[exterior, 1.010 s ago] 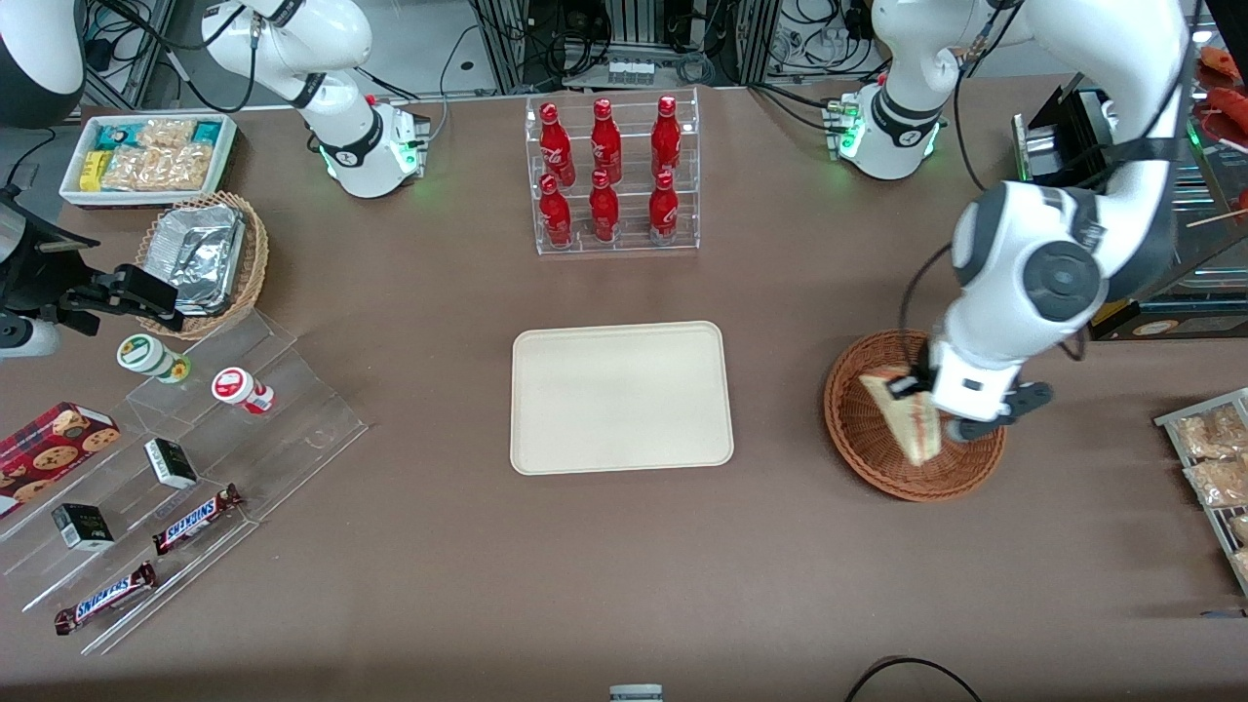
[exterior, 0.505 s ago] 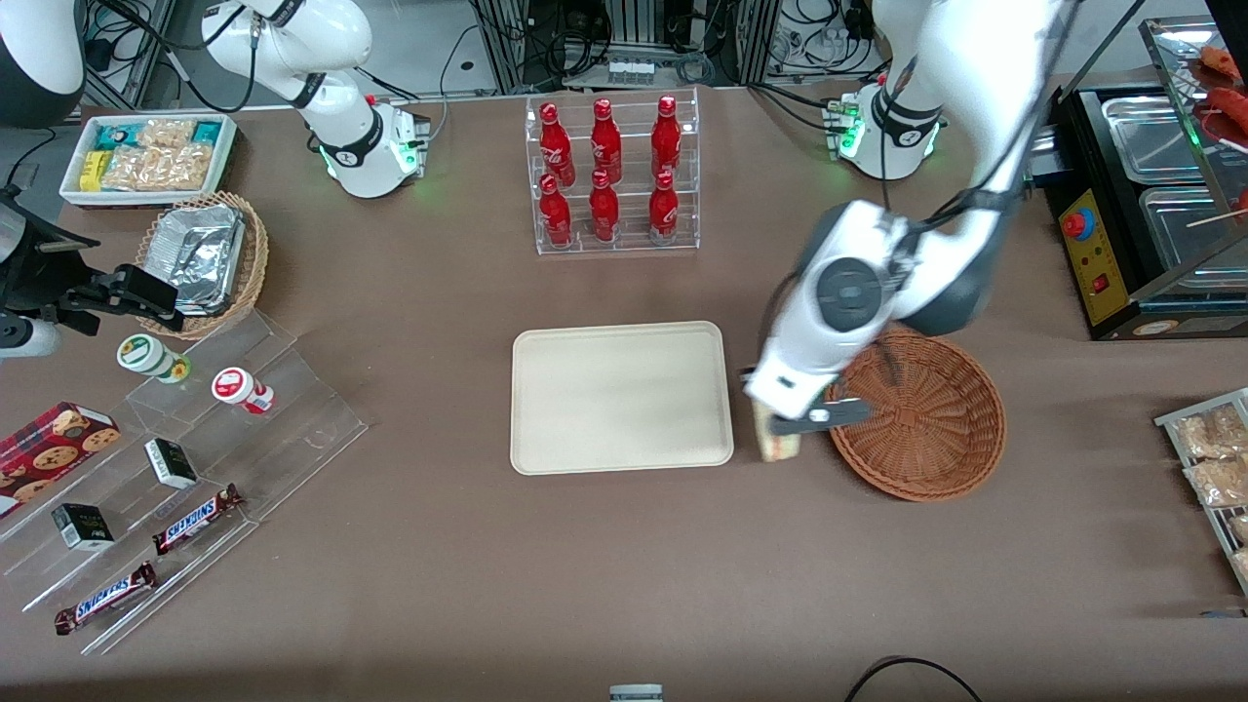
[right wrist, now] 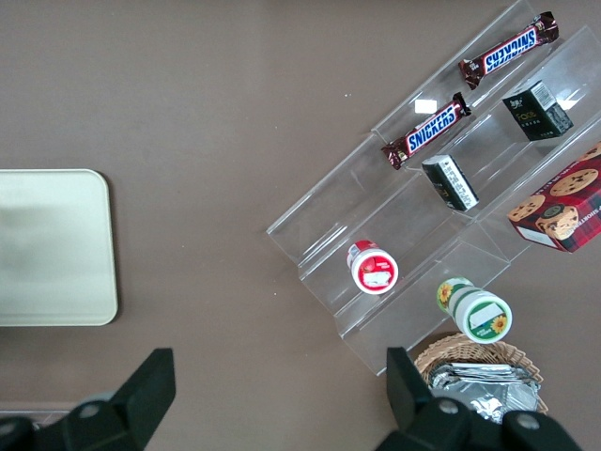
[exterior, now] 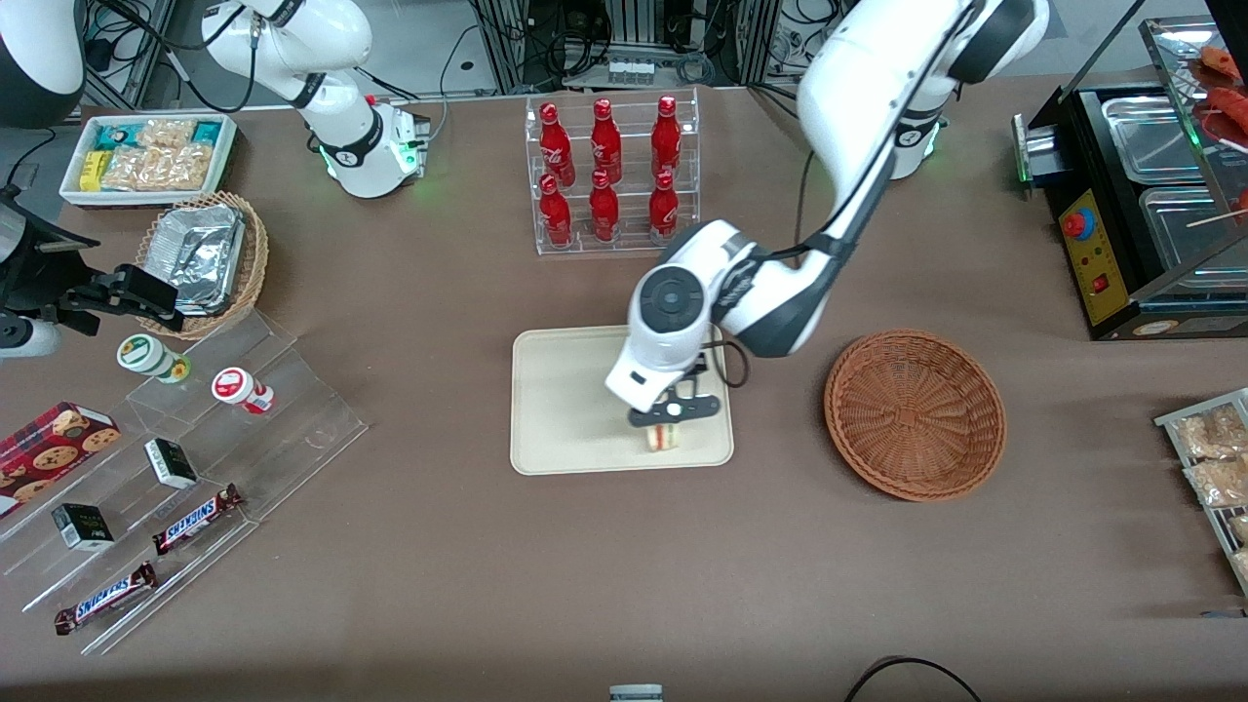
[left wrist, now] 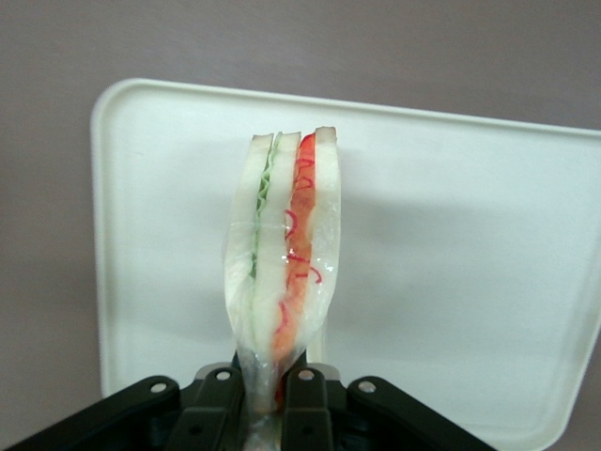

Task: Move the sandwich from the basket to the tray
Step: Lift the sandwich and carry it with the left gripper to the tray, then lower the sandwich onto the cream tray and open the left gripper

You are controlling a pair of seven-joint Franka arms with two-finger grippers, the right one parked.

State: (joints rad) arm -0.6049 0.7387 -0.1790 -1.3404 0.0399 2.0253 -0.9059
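The pincer (exterior: pixel 673 421) is pinching the soft, light sandwich (left wrist: pixel 285 272) by one wrapped end, over the tray (exterior: pixel 561 390) near its front edge.

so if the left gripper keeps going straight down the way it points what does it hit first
Probably the flat cream rectangular tray: the left gripper, shut on the clear-wrapped triangular sandwich, points down at it. The sandwich's tip would touch first; the remaining height is unclear.
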